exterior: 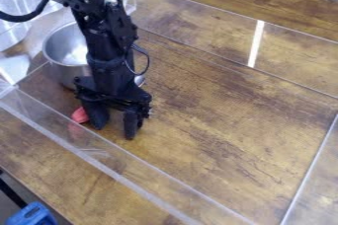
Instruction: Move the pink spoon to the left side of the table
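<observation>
The pink spoon [79, 116] lies low over the dark wood table [224, 101], in front of the steel pot. Its salmon-pink handle end shows, sticking out to the left of my gripper. The metal bowl end peeks out to the right of the fingers. My black gripper [113, 122] points straight down at the table's left front. Its fingers [129, 124] straddle the spoon and appear closed on its hidden part.
A round steel pot [73, 46] stands just behind and left of the gripper. Clear acrylic walls [132, 170] border the table, and the front wall runs close below the gripper. A strip of glare [256, 43] lies on the wood at the right.
</observation>
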Controlling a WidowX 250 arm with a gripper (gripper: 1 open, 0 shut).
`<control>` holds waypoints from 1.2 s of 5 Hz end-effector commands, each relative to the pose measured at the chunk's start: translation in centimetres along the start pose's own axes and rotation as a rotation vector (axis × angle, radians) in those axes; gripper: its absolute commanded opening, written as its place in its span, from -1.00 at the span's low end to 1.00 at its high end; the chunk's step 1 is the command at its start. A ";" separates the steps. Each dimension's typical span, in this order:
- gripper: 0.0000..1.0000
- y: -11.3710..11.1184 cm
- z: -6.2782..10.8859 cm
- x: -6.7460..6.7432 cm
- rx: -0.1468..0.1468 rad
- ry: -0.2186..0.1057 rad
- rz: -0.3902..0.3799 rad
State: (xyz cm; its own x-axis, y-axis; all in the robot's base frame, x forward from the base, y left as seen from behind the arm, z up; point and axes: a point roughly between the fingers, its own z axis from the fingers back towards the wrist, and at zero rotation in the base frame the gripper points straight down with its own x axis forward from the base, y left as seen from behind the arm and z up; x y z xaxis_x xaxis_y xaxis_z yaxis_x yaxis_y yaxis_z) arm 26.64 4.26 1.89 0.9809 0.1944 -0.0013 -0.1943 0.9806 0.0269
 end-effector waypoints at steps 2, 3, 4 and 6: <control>-1.00 0.6 0.9 1.7 -0.002 -0.046 0.061; -1.00 0.4 0.8 2.2 -0.003 -0.049 0.061; -1.00 0.2 0.9 1.5 -0.004 -0.051 0.088; -1.00 -0.4 1.1 0.6 -0.006 -0.055 0.070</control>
State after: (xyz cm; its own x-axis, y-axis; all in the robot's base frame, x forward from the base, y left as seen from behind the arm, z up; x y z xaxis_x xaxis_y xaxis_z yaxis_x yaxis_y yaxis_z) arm 26.81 4.44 1.85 0.9563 0.2921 0.0133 -0.2924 0.9560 0.0247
